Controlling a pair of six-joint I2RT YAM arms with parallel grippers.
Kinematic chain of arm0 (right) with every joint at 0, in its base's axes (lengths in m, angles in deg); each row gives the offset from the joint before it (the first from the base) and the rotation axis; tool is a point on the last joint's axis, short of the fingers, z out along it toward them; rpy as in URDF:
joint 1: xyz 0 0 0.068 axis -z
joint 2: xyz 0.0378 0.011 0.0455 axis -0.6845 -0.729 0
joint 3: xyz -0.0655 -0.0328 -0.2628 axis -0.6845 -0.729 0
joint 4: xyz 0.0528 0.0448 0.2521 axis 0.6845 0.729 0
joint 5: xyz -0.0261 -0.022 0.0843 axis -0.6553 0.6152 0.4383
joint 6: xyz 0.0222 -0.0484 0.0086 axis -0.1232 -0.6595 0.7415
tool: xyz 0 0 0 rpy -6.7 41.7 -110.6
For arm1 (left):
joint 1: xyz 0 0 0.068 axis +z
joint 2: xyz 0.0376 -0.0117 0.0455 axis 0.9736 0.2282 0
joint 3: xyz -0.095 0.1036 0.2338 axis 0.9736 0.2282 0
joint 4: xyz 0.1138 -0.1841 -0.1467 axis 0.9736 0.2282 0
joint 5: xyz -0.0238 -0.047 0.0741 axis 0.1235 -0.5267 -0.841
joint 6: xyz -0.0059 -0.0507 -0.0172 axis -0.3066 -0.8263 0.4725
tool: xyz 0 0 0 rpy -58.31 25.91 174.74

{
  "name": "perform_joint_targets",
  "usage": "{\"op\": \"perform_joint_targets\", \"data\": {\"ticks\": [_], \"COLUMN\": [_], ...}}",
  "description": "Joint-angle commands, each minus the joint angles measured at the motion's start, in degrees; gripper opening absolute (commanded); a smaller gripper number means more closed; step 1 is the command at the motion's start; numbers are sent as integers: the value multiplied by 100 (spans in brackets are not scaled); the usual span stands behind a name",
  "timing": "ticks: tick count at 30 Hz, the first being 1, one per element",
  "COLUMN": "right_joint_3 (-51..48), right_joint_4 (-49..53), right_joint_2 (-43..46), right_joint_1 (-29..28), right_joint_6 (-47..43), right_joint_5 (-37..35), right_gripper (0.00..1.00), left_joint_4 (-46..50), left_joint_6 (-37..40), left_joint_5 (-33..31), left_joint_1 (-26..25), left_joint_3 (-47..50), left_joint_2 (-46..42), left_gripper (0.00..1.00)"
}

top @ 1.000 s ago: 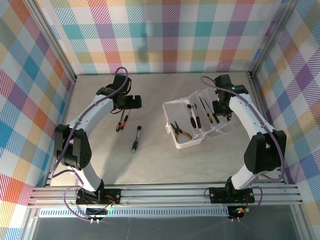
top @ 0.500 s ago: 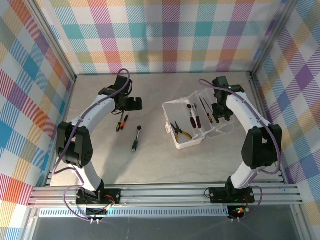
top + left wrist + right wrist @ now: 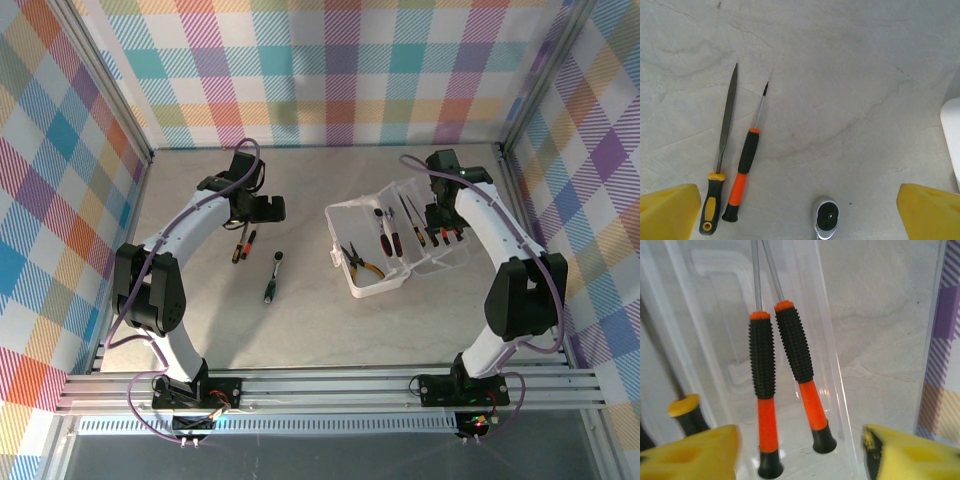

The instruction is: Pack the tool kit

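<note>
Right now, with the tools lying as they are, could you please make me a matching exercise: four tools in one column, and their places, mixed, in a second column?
Tools
1. pliers
2. ratchet
3. file
4. two orange-and-black screwdrivers

Places
A. on the table, beside a single screwdriver
B. in the clear half of the case
C. on the table, by itself
D. in the white half of the case

Pairs: 1-D, 2-C, 3-A, 4-B

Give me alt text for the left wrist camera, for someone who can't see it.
A slim file with a black-and-yellow handle and an orange-and-black screwdriver lie side by side on a pale marbled table. A chrome ratchet head pokes in at the bottom edge, between the yellow fingertips of the open left end effector.
</note>
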Motion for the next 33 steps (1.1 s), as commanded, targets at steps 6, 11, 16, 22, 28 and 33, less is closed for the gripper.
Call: {"op": "perform_joint_targets", "data": {"ticks": [6, 11, 16, 22, 28, 33], "right_joint_3": [666, 688, 713, 682, 644, 645], "right_joint_4": [117, -78, -102, -123, -146, -172], "right_joint_2": [261, 239, 91, 59, 44, -15], "right_joint_1": [-799, -1148, -1304, -1372, -1406, -1407], "right_joint_6": [22, 82, 113, 137, 146, 146], "right_joint_5": [44, 445, 534, 532, 584, 664], "right_gripper": [99, 99, 99, 99, 99, 99], "left_joint_4": [323, 259, 38, 23, 177, 161], "left_joint_6": [139, 113, -148, -343, -392, -391], "left_joint_5": [-44, 318, 602, 535, 192, 154], "left_joint_1": [8, -360, -681, -861, -889, -911], "left_joint_3": [435, 648, 862, 810, 633, 542], "left_joint_2": [-16, 96, 456, 786, 1053, 1262], "left_gripper": [100, 99, 89, 76, 67, 63]}}
